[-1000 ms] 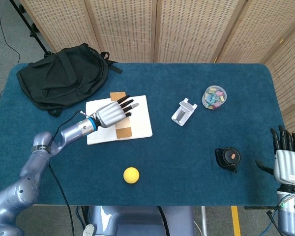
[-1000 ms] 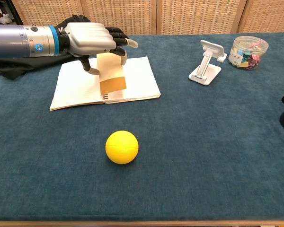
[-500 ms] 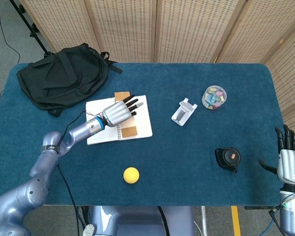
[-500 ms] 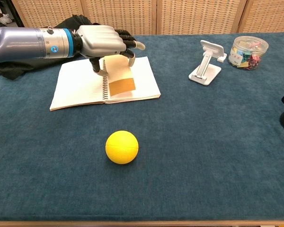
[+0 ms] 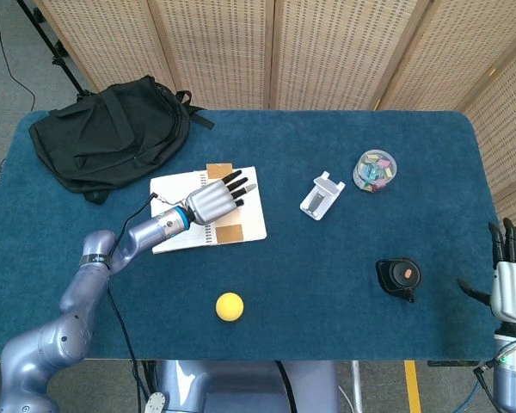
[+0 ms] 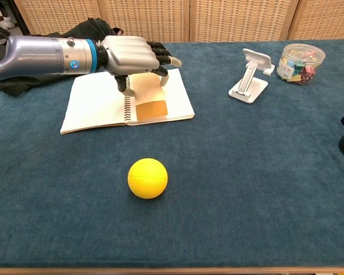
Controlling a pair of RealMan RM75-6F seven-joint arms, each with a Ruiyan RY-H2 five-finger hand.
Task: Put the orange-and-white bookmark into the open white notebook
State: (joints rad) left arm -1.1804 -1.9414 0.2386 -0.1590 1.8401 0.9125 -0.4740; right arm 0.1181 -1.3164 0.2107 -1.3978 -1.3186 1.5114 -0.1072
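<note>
Chest view shows the left robot hand [image 6: 132, 56] low over the open notebook [image 6: 97, 103], with the bookmark [image 6: 148, 98] lying nearly flat on the right-hand page just beside the spiral binding. Its orange lower end rests on the paper near the front edge of the page; its pale upper part runs up under the fingers [image 6: 163, 62]. I cannot tell whether the thumb and a finger pinch that top end or only hover over it, so the grip is uncertain.

By my reading, the placing step is almost finished: the bookmark is on the page, and what remains is to let go fully and lift the hand away without dragging the strip. The next move calls for a clean spread of the fingers and a straight rise, since the light card could slide toward the page edge.

Seen from the head view, the notebook [image 5: 176, 234] sits on the blue desk [image 5: 327, 284] beside a black backpack [image 5: 112, 133], and the orange end of the bookmark [image 5: 228, 231] peeks out below the left robot hand [image 5: 213, 200]. Only this view shows the right robot hand [image 5: 512, 288], at the desk's far right edge, fingers straight, apart and holding nothing. The chest view alone shows how low the strip lies.
</note>
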